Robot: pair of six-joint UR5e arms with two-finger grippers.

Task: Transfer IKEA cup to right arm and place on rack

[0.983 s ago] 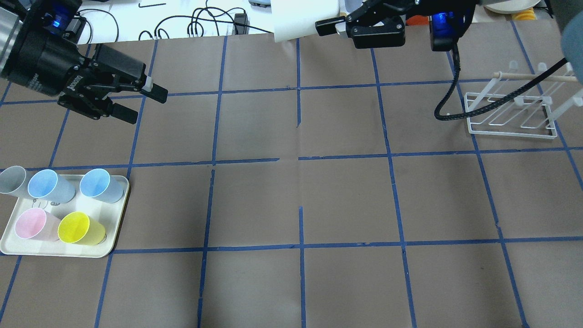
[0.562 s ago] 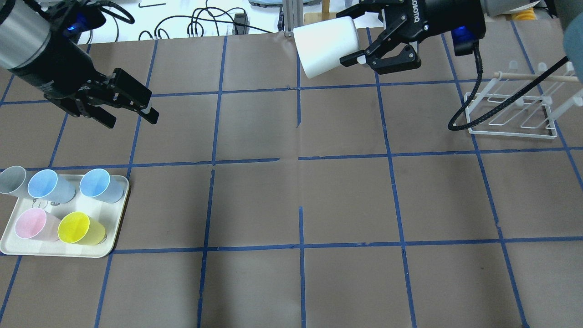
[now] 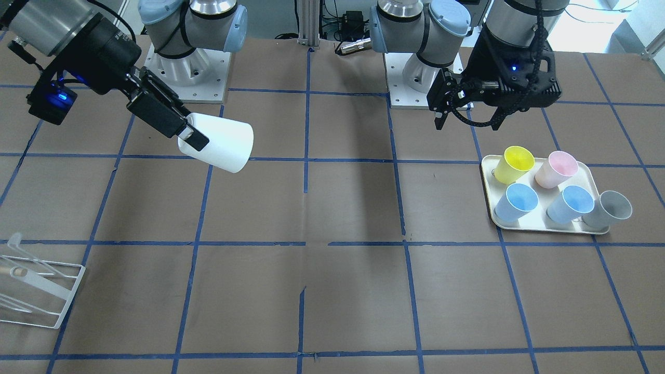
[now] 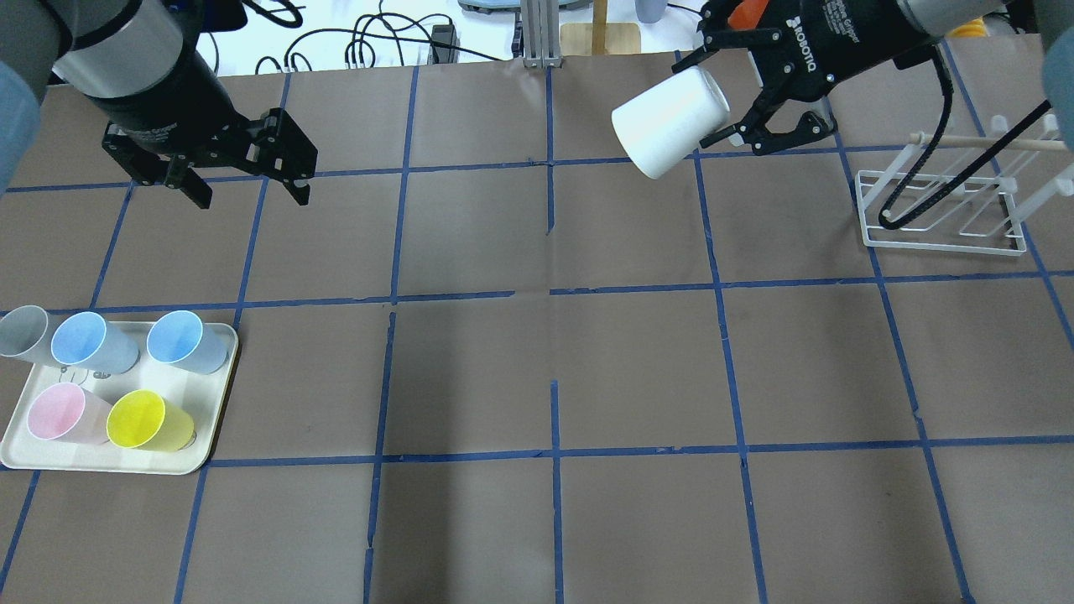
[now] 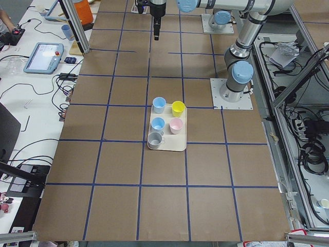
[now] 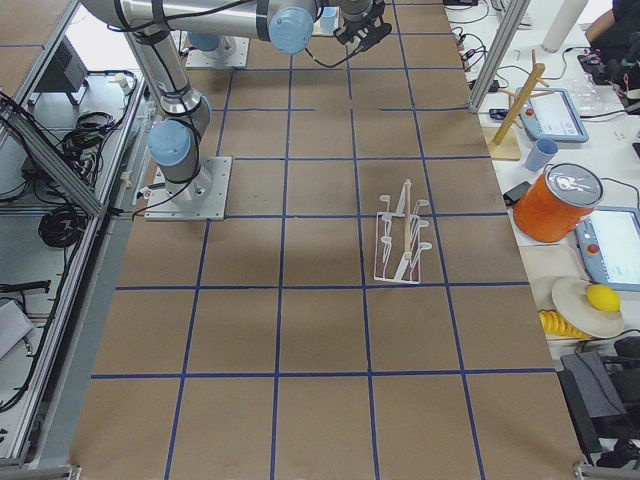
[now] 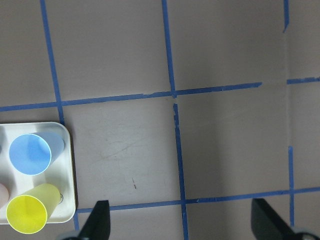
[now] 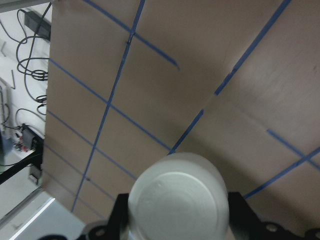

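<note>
The IKEA cup [image 4: 667,126] is a pale off-white tumbler held on its side in the air. My right gripper [image 4: 720,96] is shut on it near its base, and its rim points left, away from the rack [image 4: 940,214]. In the front-facing view the IKEA cup [image 3: 223,143] hangs from the right gripper [image 3: 192,132] over the table's back rows. The right wrist view shows the cup's base [image 8: 175,195]. My left gripper [image 4: 252,193] hangs open and empty, fingers down, above the table beyond the cream tray [image 4: 214,449]. The left gripper [image 7: 180,222] also shows spread wide in the left wrist view.
On the cream tray [image 3: 491,210] lie a yellow cup [image 4: 147,419], a pink cup [image 4: 59,413], two blue cups and a grey cup [image 4: 23,331]. A ribbed black cable [image 4: 931,189] loops down in front of the rack. A wooden rod [image 4: 982,143] lies across the rack's prongs.
The right gripper has carried the cup right and slightly down, toward the rack. The left gripper has turned from pointing sideways to pointing down and stays open.
</note>
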